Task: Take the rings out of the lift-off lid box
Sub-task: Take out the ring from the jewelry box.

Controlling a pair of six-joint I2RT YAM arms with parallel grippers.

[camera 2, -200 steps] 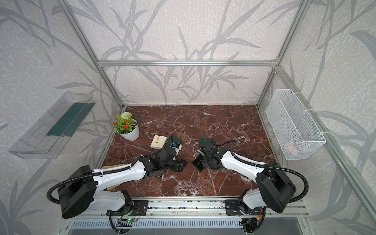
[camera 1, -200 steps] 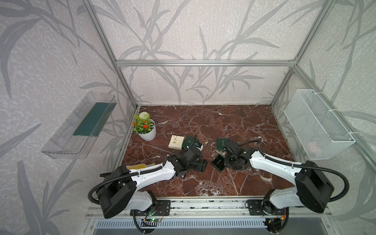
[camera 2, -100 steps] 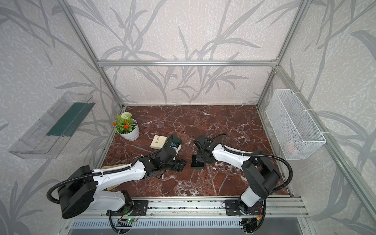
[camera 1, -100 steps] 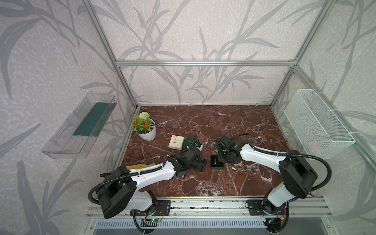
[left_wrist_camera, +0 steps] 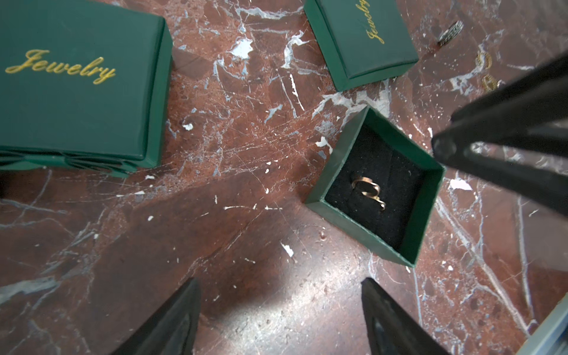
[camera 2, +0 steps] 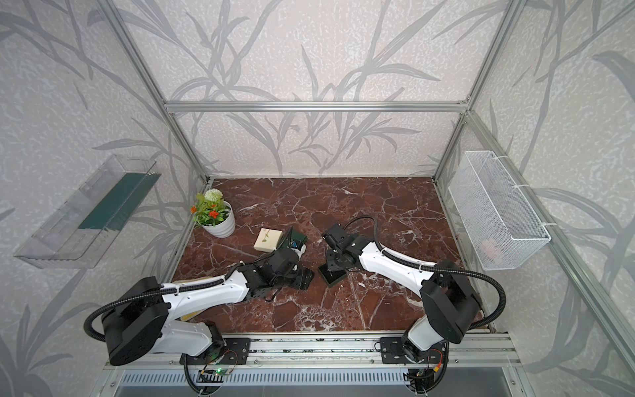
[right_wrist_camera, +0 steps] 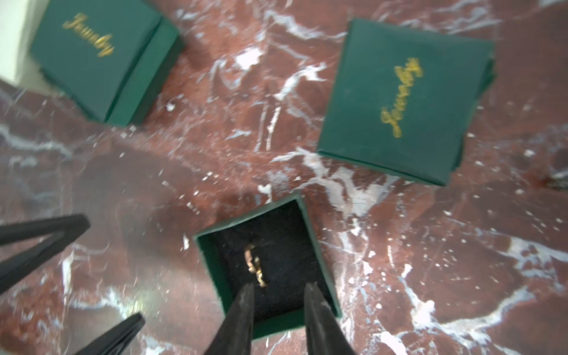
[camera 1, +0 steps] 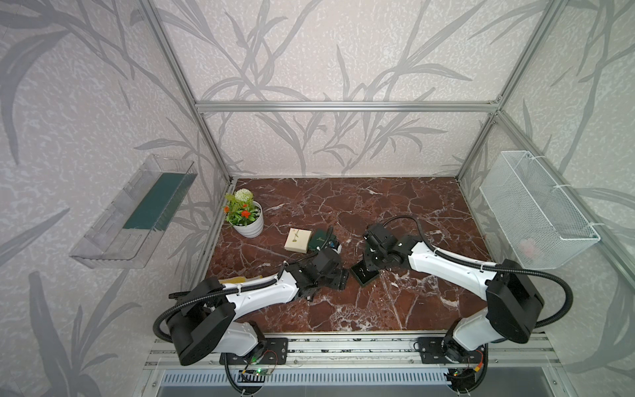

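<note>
- Gold ring hoops (left_wrist_camera: 368, 191) sit in the slot of the black foam pad; one coiled ring or two, I cannot tell.
- The pad fills a small dark green open cardboard box (left_wrist_camera: 362, 227), lid off, flat on the table near the front centre in both top views (camera 1: 365, 276).
- Right gripper (right_wrist_camera: 279, 287): thin black fingers (right_wrist_camera: 242, 316) a narrow gap apart, tips over the foam at one side of the box. Nothing lies between them. The hoops lie just beside one tip; contact not clear.
- Left gripper (left_wrist_camera: 279, 284): fingers spread wide over bare marble just beside the open box, holding nothing.
- Loose on the marble past the box, seen from the left wrist: a silver-grey banded ring (left_wrist_camera: 451, 33) and two small gold hoops (left_wrist_camera: 483, 58), blurred.
- Dark green lettered box (right_wrist_camera: 101, 61), gold "Jewelry" script on top, touches or nearly touches a cream square box (camera 1: 297, 239).
- Second green lettered piece (right_wrist_camera: 402, 101) lies alone, apart from the open box. Which of these is the lift-off lid, I cannot tell.
- Red-brown marble-patterned table (camera 1: 378, 206) carries it all.
- White pot of artificial flowers (camera 1: 248, 225) stands at the back left.
- Clear plastic shelf (camera 1: 137, 216) hangs on the left wall, white wire basket (camera 1: 536, 213) on the right wall.
</note>
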